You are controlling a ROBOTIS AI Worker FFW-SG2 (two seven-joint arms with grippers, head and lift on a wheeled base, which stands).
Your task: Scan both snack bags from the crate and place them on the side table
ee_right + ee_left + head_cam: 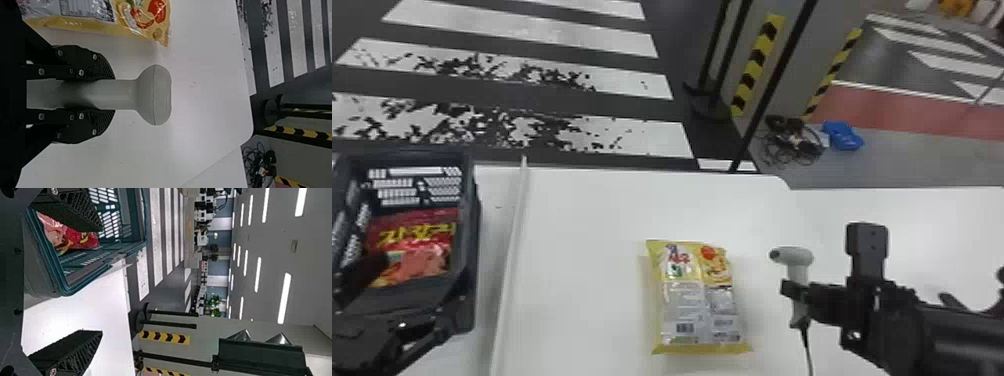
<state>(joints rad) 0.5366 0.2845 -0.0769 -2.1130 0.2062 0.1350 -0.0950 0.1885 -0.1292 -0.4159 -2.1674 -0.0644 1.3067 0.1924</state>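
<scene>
While the left gripper (412, 296) hangs at the near end of the crate (473, 200), fingers spread wide—the red snack bag (424, 232) inside it—the right gripper (796, 294) clamps the scanner (797, 257) upright by its handle, near the yellow snack bag (699, 300) on the white table (592, 215).

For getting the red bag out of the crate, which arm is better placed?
Left, I'd judge. The left gripper is at the crate where the red bag lies, its jaws open and empty. The right gripper is well away, beyond the yellow bag, holding the scanner.
</scene>
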